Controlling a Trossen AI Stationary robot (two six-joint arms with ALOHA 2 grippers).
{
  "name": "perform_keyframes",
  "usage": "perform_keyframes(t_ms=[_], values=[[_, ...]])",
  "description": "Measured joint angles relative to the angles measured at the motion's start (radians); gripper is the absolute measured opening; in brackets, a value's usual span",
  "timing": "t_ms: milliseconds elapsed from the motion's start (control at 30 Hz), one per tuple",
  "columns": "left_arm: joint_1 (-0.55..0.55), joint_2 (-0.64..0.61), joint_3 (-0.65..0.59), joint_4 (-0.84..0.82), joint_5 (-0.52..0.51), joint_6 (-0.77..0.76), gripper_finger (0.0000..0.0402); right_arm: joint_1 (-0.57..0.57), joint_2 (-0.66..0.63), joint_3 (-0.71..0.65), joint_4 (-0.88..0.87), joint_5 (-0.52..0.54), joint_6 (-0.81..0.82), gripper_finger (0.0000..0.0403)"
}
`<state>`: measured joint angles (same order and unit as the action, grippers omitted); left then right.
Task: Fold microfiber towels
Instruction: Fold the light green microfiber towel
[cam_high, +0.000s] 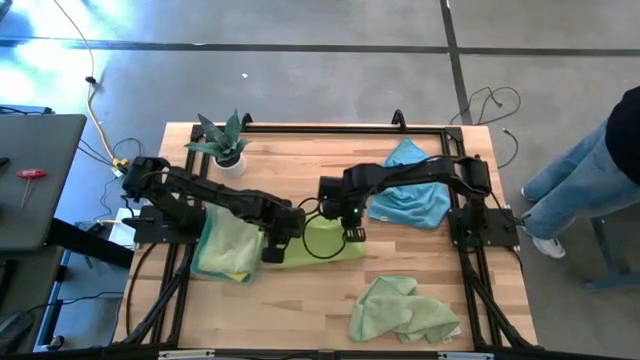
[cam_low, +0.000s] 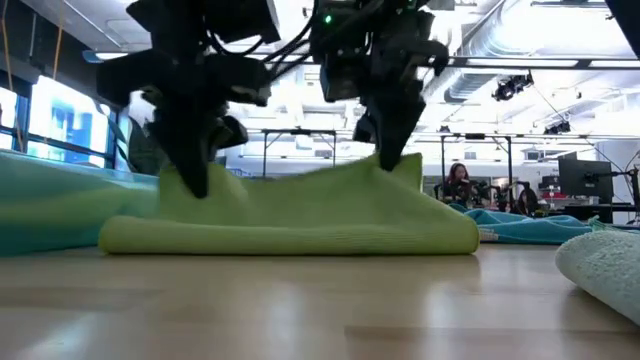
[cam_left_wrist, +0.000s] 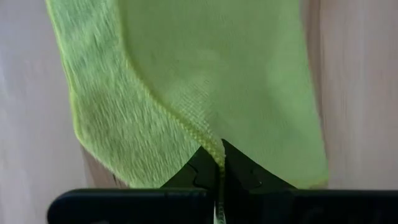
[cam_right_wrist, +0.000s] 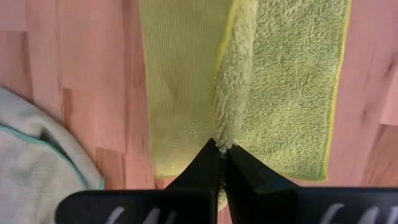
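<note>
The yellow-green towel (cam_high: 325, 243) is lying at the centre of the surface (cam_high: 300, 300), half folded. The left gripper (cam_high: 272, 254) is pinching its 9 o'clock edge shut, and the right gripper (cam_high: 353, 236) is pinching its 3 o'clock edge. A folded stack (cam_high: 225, 250) is sitting at 9 o'clock, a blue towel (cam_high: 410, 200) at 2 o'clock, a crumpled green towel (cam_high: 400, 310) at 5 o'clock. Bare wood is lying open at 6 o'clock.
</note>
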<state>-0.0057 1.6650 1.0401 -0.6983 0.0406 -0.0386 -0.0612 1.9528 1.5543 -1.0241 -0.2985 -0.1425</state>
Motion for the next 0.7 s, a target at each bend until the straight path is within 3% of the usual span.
perform_keyframes(t_ms=[267,700], values=[[0.032,0.0,-0.021,0.038,-0.004,0.05,0.0,-0.007,0.082,0.0,0.005,0.001,0.01,0.0],[0.075,0.0,-0.067,0.069,-0.026,0.05,0.0,-0.046,0.085,0.0,0.012,0.079,0.038,0.0]])
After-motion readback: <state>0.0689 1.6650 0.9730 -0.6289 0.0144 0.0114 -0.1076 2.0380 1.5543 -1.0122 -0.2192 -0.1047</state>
